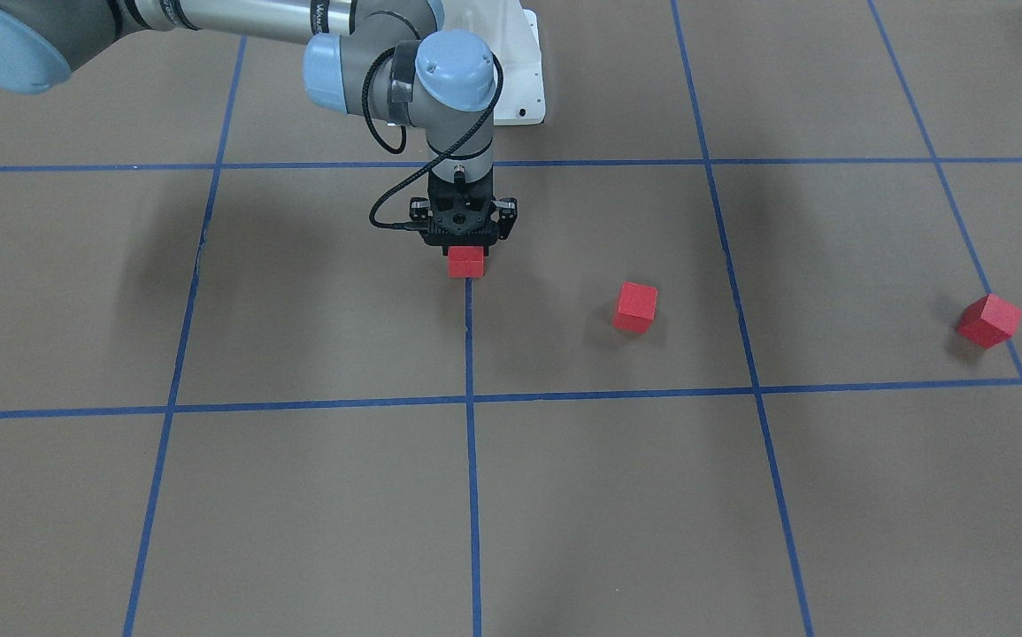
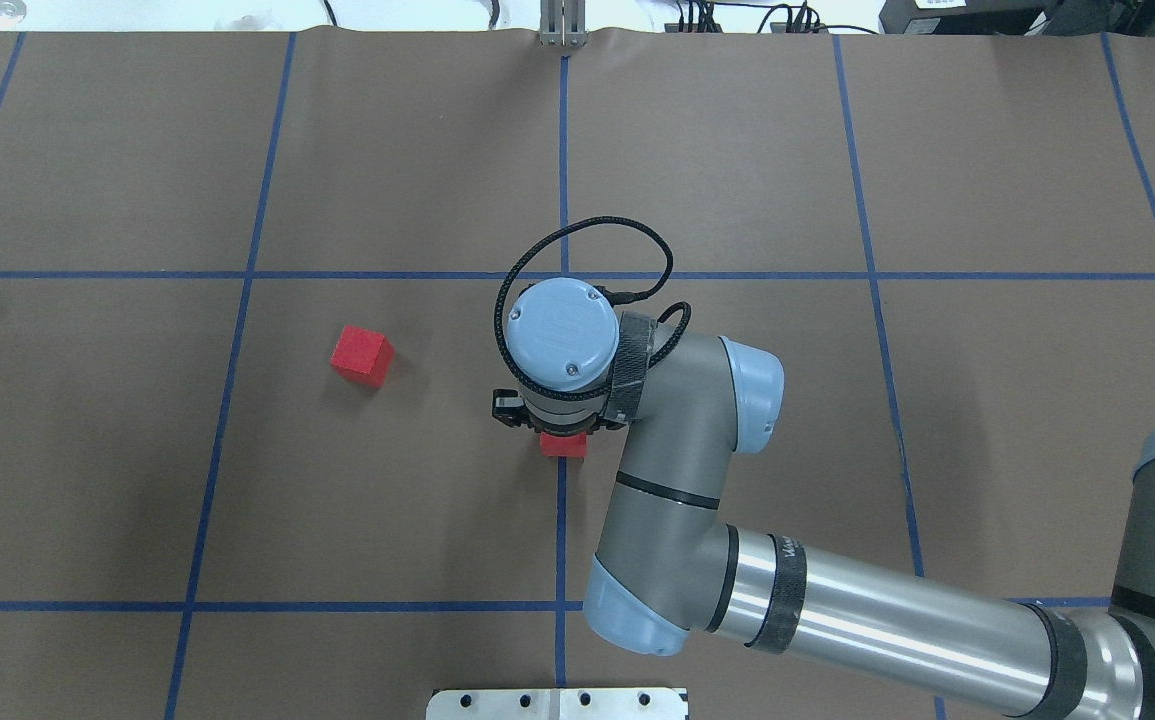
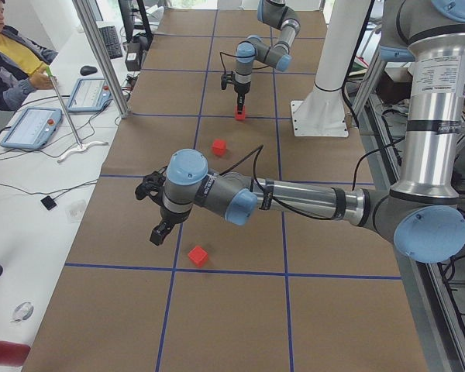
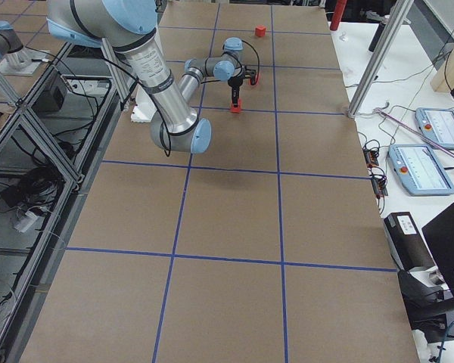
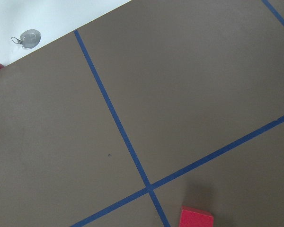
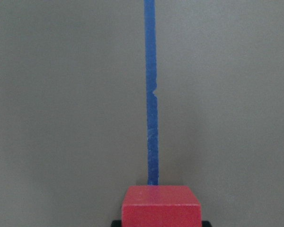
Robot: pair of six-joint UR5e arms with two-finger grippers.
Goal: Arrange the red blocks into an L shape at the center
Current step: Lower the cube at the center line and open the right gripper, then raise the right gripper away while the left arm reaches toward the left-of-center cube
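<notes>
The right pincer pinches one red block at the tape line in the centre of the table, seemingly seating the L's first piece; next: release, then fetch the second block and third block toward the left edge.

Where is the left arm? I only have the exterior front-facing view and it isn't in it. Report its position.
Observer: The exterior left view has it. The left gripper hovers over the table beside the outermost red block, apart from it.
Operator: Good. Now check the right grip from the wrist camera; the wrist hides it from me.
Observer: In the right wrist view the right gripper is shut on the central red block, with a finger against each side of it.
</notes>
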